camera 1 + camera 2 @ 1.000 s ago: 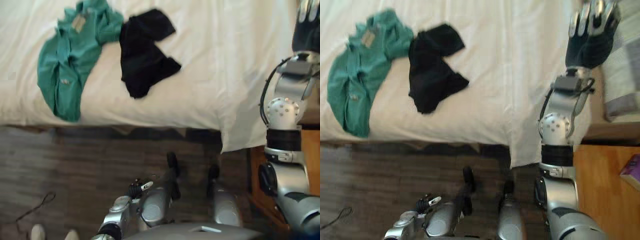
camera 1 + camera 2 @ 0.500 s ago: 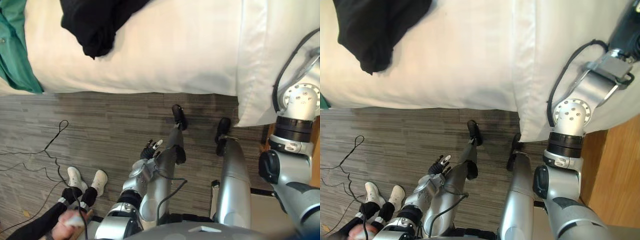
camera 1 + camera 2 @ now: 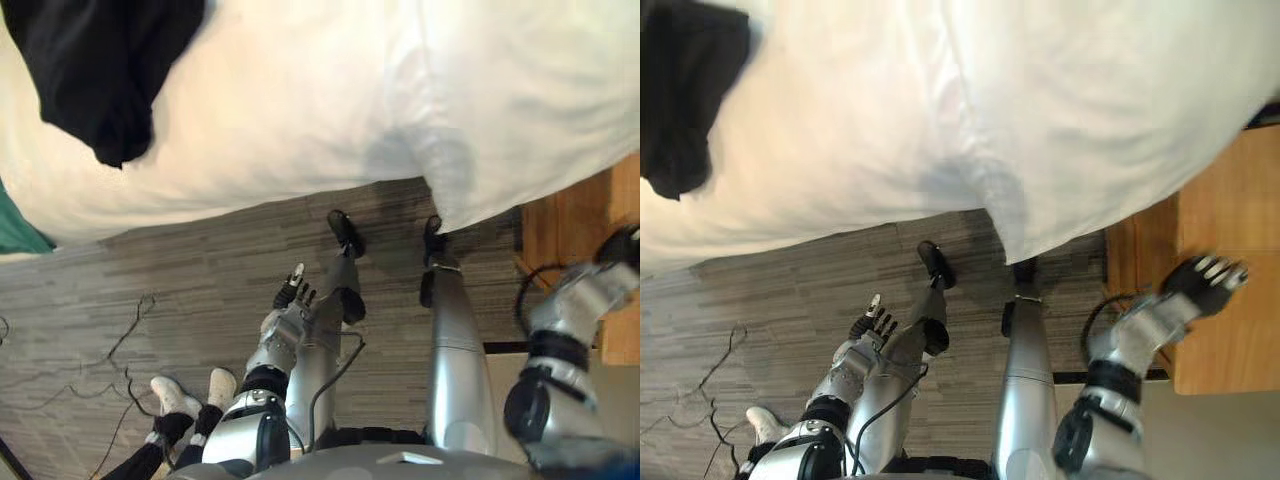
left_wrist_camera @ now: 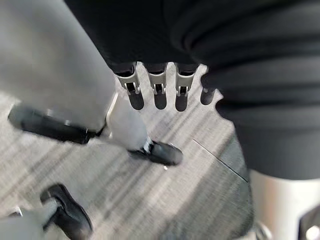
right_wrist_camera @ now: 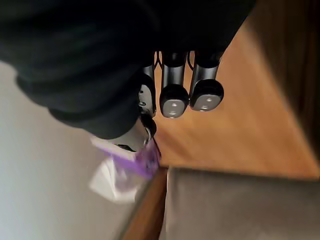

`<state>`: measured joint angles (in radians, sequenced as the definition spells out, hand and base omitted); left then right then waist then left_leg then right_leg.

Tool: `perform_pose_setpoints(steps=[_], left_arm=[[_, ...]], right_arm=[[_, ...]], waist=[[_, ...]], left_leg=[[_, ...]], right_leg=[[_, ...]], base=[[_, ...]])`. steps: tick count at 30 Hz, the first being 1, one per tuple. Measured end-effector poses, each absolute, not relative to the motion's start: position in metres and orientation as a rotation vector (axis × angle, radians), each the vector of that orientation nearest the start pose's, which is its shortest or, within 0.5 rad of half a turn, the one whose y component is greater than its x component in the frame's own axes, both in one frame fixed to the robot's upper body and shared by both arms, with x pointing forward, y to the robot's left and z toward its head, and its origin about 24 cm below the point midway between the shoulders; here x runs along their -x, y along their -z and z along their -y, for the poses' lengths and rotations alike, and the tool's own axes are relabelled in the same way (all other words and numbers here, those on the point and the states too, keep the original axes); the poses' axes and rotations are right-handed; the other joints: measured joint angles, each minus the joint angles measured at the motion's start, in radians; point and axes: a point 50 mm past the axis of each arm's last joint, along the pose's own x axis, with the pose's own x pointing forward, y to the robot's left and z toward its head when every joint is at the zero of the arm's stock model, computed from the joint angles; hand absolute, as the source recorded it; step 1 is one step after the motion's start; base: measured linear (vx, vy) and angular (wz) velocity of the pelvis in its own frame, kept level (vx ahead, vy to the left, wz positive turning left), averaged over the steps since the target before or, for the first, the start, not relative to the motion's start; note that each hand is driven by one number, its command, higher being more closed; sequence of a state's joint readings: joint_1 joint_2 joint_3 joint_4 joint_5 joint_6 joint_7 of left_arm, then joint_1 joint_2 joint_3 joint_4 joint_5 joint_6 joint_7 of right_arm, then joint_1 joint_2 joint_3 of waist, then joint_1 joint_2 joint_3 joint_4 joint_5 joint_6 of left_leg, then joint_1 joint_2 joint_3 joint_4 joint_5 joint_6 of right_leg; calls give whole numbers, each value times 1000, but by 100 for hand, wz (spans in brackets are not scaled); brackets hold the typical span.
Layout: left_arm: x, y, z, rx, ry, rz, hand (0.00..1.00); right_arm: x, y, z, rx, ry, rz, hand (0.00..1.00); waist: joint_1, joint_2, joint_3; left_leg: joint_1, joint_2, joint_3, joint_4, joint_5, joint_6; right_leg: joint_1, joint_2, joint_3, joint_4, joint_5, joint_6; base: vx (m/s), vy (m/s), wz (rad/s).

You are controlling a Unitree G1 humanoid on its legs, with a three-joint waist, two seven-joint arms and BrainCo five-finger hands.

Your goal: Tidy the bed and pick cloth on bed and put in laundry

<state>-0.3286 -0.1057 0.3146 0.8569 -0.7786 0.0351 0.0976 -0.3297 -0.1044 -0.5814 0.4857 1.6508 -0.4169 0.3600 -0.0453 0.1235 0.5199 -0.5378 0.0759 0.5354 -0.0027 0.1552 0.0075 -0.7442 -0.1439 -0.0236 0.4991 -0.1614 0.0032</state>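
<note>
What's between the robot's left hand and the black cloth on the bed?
In the left eye view, bare grey floor and then the white sheet lie between the left hand and the black cloth.

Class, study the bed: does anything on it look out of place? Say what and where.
Yes. A crumpled black garment lies on the white bed near its edge, and a bit of green cloth shows at the bed's edge beside it.

No writing, label or number is legible anywhere
</note>
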Motion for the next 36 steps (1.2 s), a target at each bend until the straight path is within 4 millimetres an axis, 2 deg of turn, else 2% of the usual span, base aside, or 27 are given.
perform_pose_setpoints(steps=[2,4,5,7,8,9,10,11,14,16,18,20,21,22,23,24,25,26,27,28,29,31,32,33,34,35,36], left_arm=[[-266,74,-143,1017,-469,-552,0],[-269,70,-147,1045,-501,-504,0],[-269,70,-148,1043,-509,-499,0],[-265,73,-151,1015,-529,-509,0],[-262,76,-151,996,-529,-520,0],[-252,83,-154,941,-536,-540,0],[-237,92,-164,882,-571,-550,0],[-223,100,-171,833,-598,-564,0],[-183,120,-180,723,-635,-612,0],[-156,132,-185,661,-634,-648,0],[-146,135,-188,628,-614,-663,0],[-144,135,-196,577,-568,-660,0],[-142,135,-196,548,-540,-657,0],[-134,140,-191,502,-488,-693,0],[-130,142,-188,479,-459,-712,0],[-128,143,-180,425,-379,-738,0],[-134,142,-179,336,-285,-751,0],[-135,142,-179,289,-235,-762,0],[-133,144,-178,214,-163,-794,0],[-128,145,-177,180,-135,-811,0],[-125,146,-180,158,-129,-820,0],[-116,149,-191,38,-60,-884,0],[-118,149,-190,4,-28,-894,0],[-126,147,-186,-58,40,-894,0],[-129,148,-179,-85,89,-911,0],[-129,149,-175,-101,115,-924,0],[-130,150,-171,-138,154,-950,0]], right_arm=[[-251,-21,301,-1257,574,664,0],[-248,4,285,-770,519,229,0],[-247,11,279,-638,485,126,0],[-231,50,249,-318,322,-198,0],[-224,61,240,-285,283,-267,0],[-213,77,225,-256,228,-372,0],[-202,93,208,-261,186,-466,0],[-192,102,199,-273,165,-527,0],[-148,127,201,-292,195,-679,0],[-115,139,213,-314,282,-771,0],[-101,144,218,-334,333,-805,0],[-86,149,221,-354,400,-832,0],[-83,150,223,-340,422,-834,0],[-77,150,231,-313,457,-837,0],[-74,150,236,-299,468,-845,0],[-70,151,240,-285,485,-866,0],[-67,154,234,-282,486,-895,0],[-66,154,233,-280,487,-904,0],[-63,158,226,-290,471,-941,0],[-62,160,220,-302,463,-966,0],[-61,161,219,-279,433,-989,0],[-69,161,207,-214,282,-992,0],[-70,161,205,-209,263,-985,0],[-73,160,202,-196,228,-977,0],[-78,159,201,-169,176,-965,0],[-81,158,200,-157,150,-955,0],[-82,157,199,-128,93,-948,0]], waist=[[-6,-1,-1],[-7,-10,-4],[-7,-13,-5],[-16,-45,-23],[-15,-55,-28],[2,-85,-45],[14,-123,-66],[12,-140,-85],[3,-145,-189],[8,-151,-257],[2,-157,-278],[1,-186,-289],[9,-176,-295],[1,-145,-313],[1,-126,-324],[1,-102,-327],[1,-123,-322],[2,-120,-321],[2,-121,-315],[4,-106,-318],[4,-99,-323],[-2,-134,-339],[-6,-140,-337],[-12,-145,-336],[-27,-143,-337],[-34,-143,-337],[-42,-149,-339]], left_leg=[[47,14,1,44,-34,-2],[95,27,1,99,-79,9],[103,33,5,121,-98,11],[126,86,60,279,-176,26],[135,93,61,306,-198,26],[151,91,52,343,-228,47],[180,76,46,358,-261,37],[205,63,40,354,-284,40],[281,68,141,326,-320,28],[325,29,143,299,-278,60],[341,10,120,308,-272,65],[312,9,61,415,-297,47],[310,57,21,480,-330,35],[313,131,-36,516,-342,-8],[320,163,-73,511,-341,-29],[351,199,-126,467,-334,-122],[388,165,-130,460,-377,-130],[403,161,-115,469,-388,-115],[434,168,-87,478,-413,-98],[487,180,-38,457,-415,-93],[505,185,-16,437,-420,-84],[540,175,9,344,-403,-64],[544,162,8,315,-388,-57],[554,127,4,235,-348,-42],[562,86,-10,150,-302,-28],[563,63,-19,121,-286,-23],[563,12,-27,94,-268,-13]], right_leg=[[73,1,-19,-16,-7,-9],[152,-11,-48,-10,-23,-16],[172,-17,-62,-8,-29,-18],[259,-69,-135,35,-82,-14],[283,-80,-152,53,-100,-8],[317,-102,-170,87,-133,4],[355,-122,-180,101,-155,20],[395,-138,-198,95,-163,30],[506,-178,-260,18,-157,59],[571,-208,-294,-15,-149,74],[610,-225,-301,-34,-145,86],[668,-273,-311,-64,-139,99],[683,-274,-307,-67,-137,103],[703,-258,-300,-76,-130,116],[709,-252,-293,-83,-126,124],[724,-247,-270,-81,-119,136],[729,-283,-251,-71,-104,144],[728,-296,-250,-56,-79,117],[712,-304,-273,-22,-5,12],[724,-300,-312,-41,84,-11],[731,-286,-328,-61,106,6],[732,-183,-378,-114,80,90],[726,-147,-372,-118,59,100],[708,-62,-335,-129,19,104],[699,35,-239,-179,-5,98],[701,67,-212,-215,-20,82],[726,57,-208,-275,-49,3]], base=[[19,-46,-13],[11,-36,17],[2,-21,55],[68,-18,101],[104,2,103],[86,33,66],[103,54,60],[115,60,42],[249,101,68],[279,93,48],[198,45,41],[65,-37,18],[13,-2,-25],[42,52,-38],[87,187,-43],[97,343,-44],[105,369,-41],[66,364,-42],[43,416,-59],[16,430,-72],[0,437,-81],[-20,267,-44],[13,182,7],[33,141,36],[38,110,48],[22,66,58],[40,53,50]])
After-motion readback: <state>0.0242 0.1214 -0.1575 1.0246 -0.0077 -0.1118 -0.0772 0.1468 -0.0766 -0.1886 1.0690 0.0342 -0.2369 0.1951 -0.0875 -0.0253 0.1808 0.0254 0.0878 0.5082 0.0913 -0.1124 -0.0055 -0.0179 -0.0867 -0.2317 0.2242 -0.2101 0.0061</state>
